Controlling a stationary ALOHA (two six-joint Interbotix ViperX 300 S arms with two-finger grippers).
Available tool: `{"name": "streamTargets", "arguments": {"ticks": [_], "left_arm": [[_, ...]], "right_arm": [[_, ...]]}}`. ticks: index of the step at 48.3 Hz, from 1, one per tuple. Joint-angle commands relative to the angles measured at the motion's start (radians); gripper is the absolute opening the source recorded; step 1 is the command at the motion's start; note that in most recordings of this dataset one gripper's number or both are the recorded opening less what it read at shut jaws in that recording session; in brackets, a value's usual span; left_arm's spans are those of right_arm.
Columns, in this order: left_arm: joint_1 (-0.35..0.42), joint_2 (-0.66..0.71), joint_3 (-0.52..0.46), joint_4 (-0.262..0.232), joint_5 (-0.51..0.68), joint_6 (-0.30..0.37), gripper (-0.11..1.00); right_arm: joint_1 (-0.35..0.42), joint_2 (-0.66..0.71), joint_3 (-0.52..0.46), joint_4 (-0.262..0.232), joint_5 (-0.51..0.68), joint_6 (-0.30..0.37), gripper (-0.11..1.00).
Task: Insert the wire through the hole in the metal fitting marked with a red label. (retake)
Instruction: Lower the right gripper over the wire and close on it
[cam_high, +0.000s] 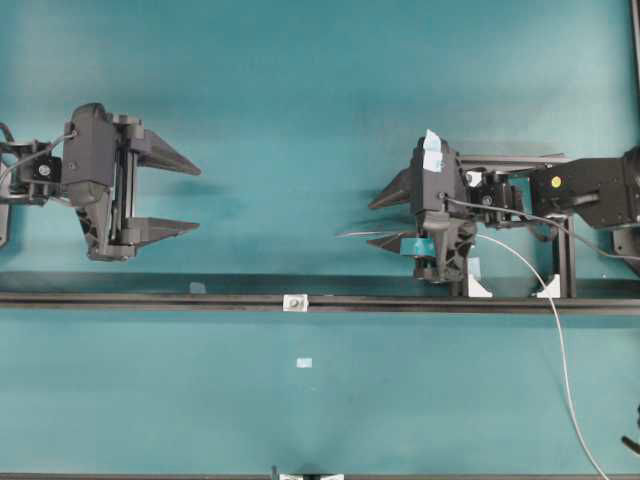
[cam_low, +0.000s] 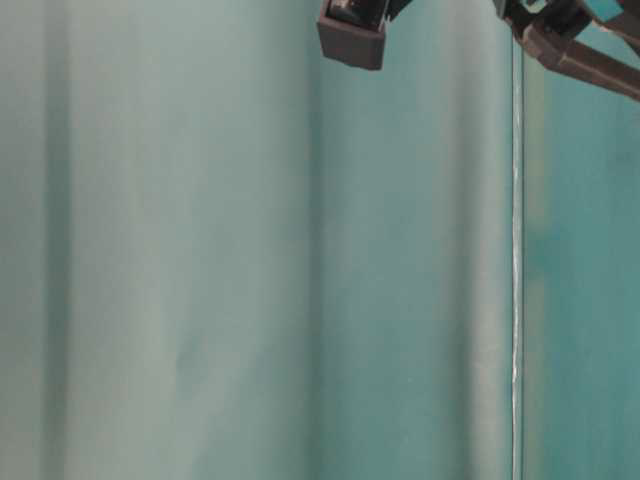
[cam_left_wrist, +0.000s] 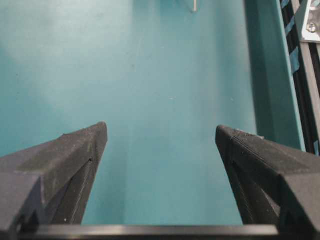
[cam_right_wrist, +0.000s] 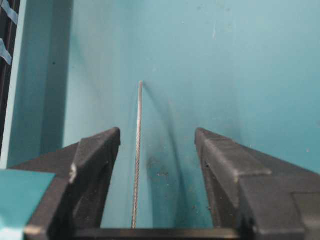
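Overhead, the left gripper (cam_high: 197, 197) hovered at nine o'clock with fingers spread wide and empty. The right gripper (cam_high: 372, 222), at three o'clock, also stood open, the thin wire (cam_right_wrist: 136, 160) running loose between its fingers without being pinched. The tiny metal fitting (cam_high: 295, 302) sat on the black rail (cam_high: 150, 298) at about six o'clock, well apart from both.

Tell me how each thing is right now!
left end effector: open, holding nothing
right end effector: open, wire lying between its fingers, not pinched
wire: tip poking out ahead, free
metal fitting: sitting on the black rail, nothing through its hole
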Motion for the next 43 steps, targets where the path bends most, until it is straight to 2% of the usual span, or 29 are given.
{"name": "streamTargets", "arguments": {"ticks": [1,4,16,20,43], "left_arm": [[0.002,-0.009,-0.015,-0.003,-0.009,0.0,0.47],[0.002,-0.009,-0.015,-0.002,-0.009,0.0,0.47],[0.003,-0.009,-0.014,-0.002,-0.009,0.0,0.47],[0.002,-0.009,-0.015,-0.002,-0.009,0.0,0.47],[0.002,-0.009,-0.015,-0.003,-0.011,0.0,0.47]], "right_arm": [[-0.002,-0.012,-0.015,-0.002,-0.009,-0.002,0.63],[-0.002,-0.011,-0.015,-0.002,-0.011,-0.002,0.57],[-0.003,-0.011,-0.014,-0.003,-0.025,-0.008,0.14],[-0.002,-0.011,-0.012,-0.003,-0.025,-0.009,0.04],[-0.003,-0.021,-0.014,-0.003,-0.02,-0.011,0.03]]}}
